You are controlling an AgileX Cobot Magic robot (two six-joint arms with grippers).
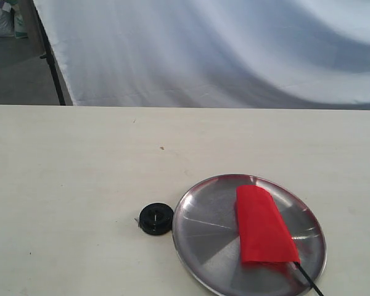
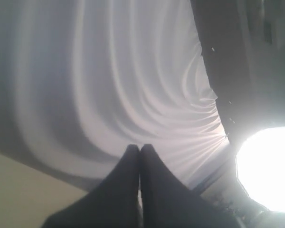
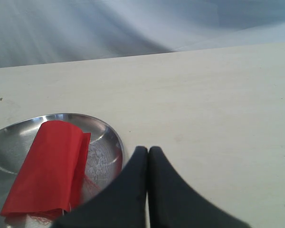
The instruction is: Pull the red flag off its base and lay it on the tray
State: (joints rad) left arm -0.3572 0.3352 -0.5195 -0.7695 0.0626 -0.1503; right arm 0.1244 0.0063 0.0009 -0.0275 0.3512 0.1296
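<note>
The red flag (image 1: pixel 263 225) lies flat on the steel tray (image 1: pixel 203 231), its black pole tip (image 1: pixel 311 282) sticking out over the near rim. The black round base (image 1: pixel 155 218) sits on the table just left of the tray, its centre hole bare. In the right wrist view the flag (image 3: pixel 47 168) and tray (image 3: pixel 103 156) lie beside my right gripper (image 3: pixel 147 151), which is shut and holds nothing. My left gripper (image 2: pixel 139 148) is shut too, pointing at the white backdrop, away from the table. Neither gripper shows in the exterior view.
A white cloth backdrop (image 1: pixel 222 49) hangs behind the table's far edge, with a black stand leg (image 1: pixel 52 68) at its left. The pale tabletop (image 1: pixel 80 160) stretches wide to the left and behind the tray.
</note>
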